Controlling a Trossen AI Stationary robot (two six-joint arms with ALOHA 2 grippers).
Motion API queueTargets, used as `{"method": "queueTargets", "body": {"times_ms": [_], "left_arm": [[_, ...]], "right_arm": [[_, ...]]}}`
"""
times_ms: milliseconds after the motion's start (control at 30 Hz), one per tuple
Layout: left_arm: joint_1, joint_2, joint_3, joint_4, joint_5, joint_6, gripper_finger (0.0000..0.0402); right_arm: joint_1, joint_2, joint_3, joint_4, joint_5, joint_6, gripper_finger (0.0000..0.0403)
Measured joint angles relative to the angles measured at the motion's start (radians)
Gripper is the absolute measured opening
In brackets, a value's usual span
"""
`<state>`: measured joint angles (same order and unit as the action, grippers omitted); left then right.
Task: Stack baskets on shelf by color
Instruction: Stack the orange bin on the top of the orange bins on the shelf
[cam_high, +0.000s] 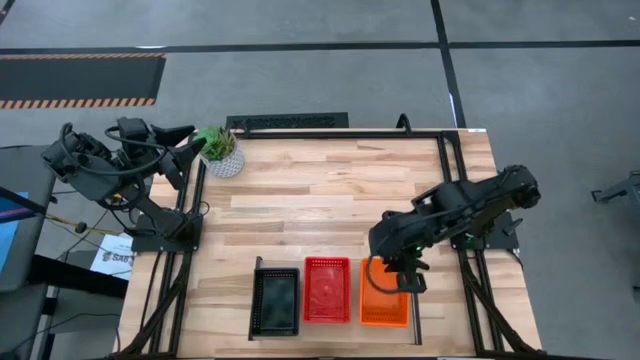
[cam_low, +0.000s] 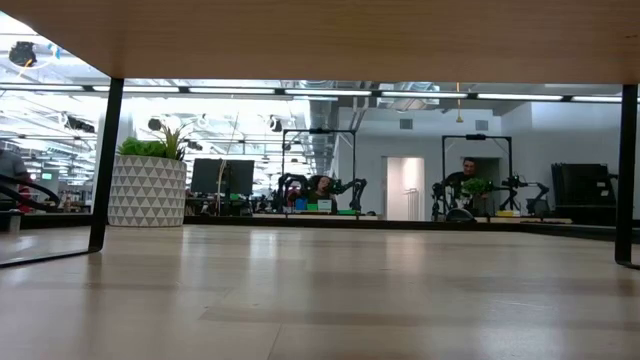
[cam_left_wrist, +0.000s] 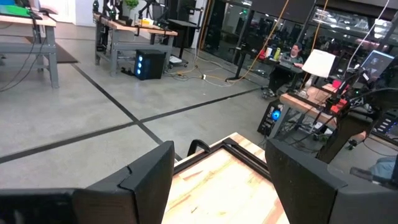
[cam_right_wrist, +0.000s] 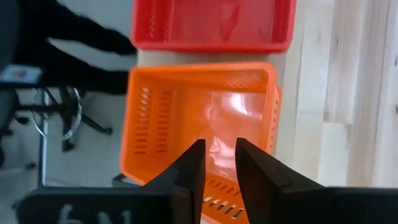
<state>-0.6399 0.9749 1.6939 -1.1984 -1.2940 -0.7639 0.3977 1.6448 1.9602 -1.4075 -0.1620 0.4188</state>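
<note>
Baskets on shelf (cam_high: 333, 330) at table's near edge: black (cam_high: 275, 302), red (cam_high: 327, 290), orange (cam_high: 385, 305) side by side.
High view: right gripper (cam_high: 398, 278) over orange basket; left gripper (cam_high: 190, 147) parked by plant (cam_high: 218, 148).
Low view: tabletop with potted plant.
Left wrist: fingers wide apart, empty.
Right wrist: fingers narrow, nearly closed, empty, above orange basket's wall.
Judgement: grasp pending; next move calls for clean descent.

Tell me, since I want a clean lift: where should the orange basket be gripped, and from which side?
Take the orange basket by one thin upright wall, coming straight down from above. It sits open side up beside the red basket, so a rim wall fits between two fingers. The right tool hangs over a wall, fingers narrowly apart.
</note>
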Motion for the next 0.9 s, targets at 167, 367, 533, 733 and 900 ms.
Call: {"method": "queueTargets", "body": {"times_ms": [167,367,533,733,900], "left_arm": [[0.000,0.000,0.000,0.000,0.001,0.000,0.0242],[0.000,0.000,0.000,0.000,0.001,0.000,0.0242],[0.000,0.000,0.000,0.000,0.009,0.000,0.0242],[0.000,0.000,0.000,0.000,0.014,0.000,0.0242],[0.000,0.000,0.000,0.000,0.014,0.000,0.0242]], "right_arm": [[-0.007,0.050,-0.001,-0.075,0.002,-0.043,0.0087],[-0.034,0.081,0.000,-0.140,0.004,-0.066,0.0079],[-0.048,0.072,0.000,-0.092,-0.005,-0.070,0.0078],[-0.048,0.005,0.000,-0.004,-0.040,-0.069,0.0078],[-0.076,-0.020,0.000,0.009,0.006,-0.069,0.0078]]}}
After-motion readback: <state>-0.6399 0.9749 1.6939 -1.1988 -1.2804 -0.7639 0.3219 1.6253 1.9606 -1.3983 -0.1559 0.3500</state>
